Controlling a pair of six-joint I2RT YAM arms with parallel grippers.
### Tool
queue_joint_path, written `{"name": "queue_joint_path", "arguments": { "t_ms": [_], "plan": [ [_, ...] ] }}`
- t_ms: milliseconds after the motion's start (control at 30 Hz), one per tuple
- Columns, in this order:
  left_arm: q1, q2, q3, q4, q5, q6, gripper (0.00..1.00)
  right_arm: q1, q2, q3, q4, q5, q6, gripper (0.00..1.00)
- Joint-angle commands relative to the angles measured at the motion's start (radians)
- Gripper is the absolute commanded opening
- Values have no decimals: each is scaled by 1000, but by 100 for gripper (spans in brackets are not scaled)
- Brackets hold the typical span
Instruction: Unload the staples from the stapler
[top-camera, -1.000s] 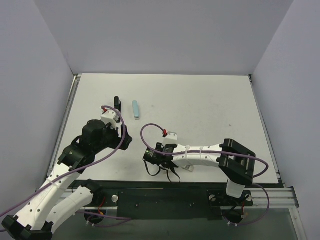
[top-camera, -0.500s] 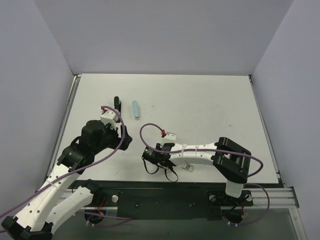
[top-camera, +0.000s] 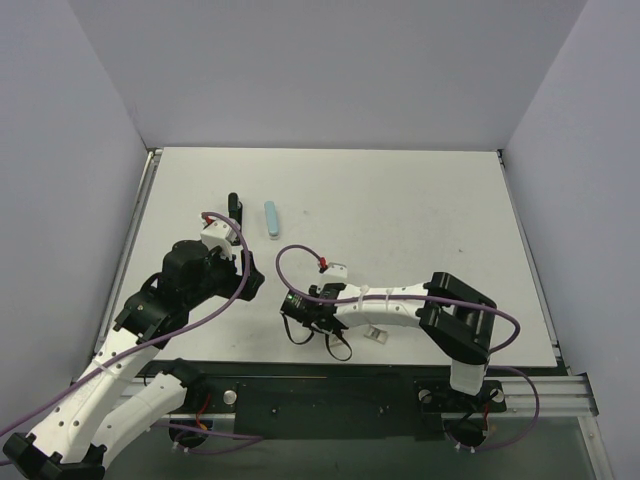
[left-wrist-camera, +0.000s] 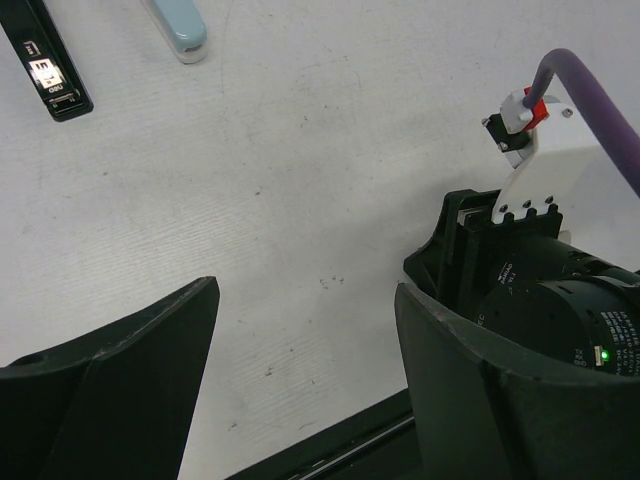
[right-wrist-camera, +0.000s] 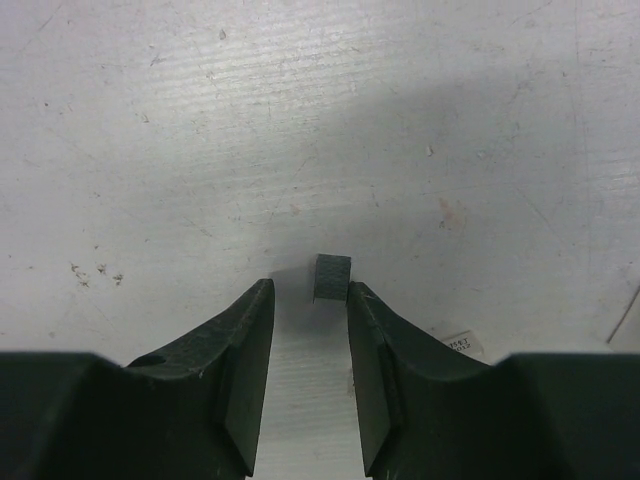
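The black stapler (top-camera: 233, 208) lies at the far left of the table, with a light blue piece (top-camera: 270, 220) beside it; both show at the top of the left wrist view, stapler (left-wrist-camera: 45, 60) and blue piece (left-wrist-camera: 180, 25). A small grey block of staples (right-wrist-camera: 333, 277) lies on the table at the tips of my right gripper (right-wrist-camera: 308, 290), touching the right finger; the jaws stand wider than the block. In the top view my right gripper (top-camera: 305, 322) hides the block. My left gripper (left-wrist-camera: 305, 288) is wide open and empty, near the right wrist (top-camera: 250, 275).
A small white label (right-wrist-camera: 462, 346) is stuck to the table right of my right fingers, also in the top view (top-camera: 375, 335). The right wrist housing and purple cable (left-wrist-camera: 540, 290) sit close to my left gripper. The table's near edge (left-wrist-camera: 330, 455) lies just below.
My right arm has shifted slightly to the left. The left arm, stapler and blue piece have not moved.
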Motion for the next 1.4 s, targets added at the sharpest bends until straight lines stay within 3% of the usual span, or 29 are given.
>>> {"name": "queue_joint_path", "arguments": {
  "t_ms": [0,400,733,1367],
  "plan": [
    [2,-10,10,29,-6,-9,82,-12,29,13,-49,-13,-12,31],
    [2,-4,10,29,-6,-9,81,-18,67,51,-71,-33,-56,22],
    [4,-1,11,29,-6,-9,82,-17,58,50,-71,-24,-62,4],
    [10,10,11,32,-6,-9,81,35,-175,-56,-141,119,7,3]
  ]
}}
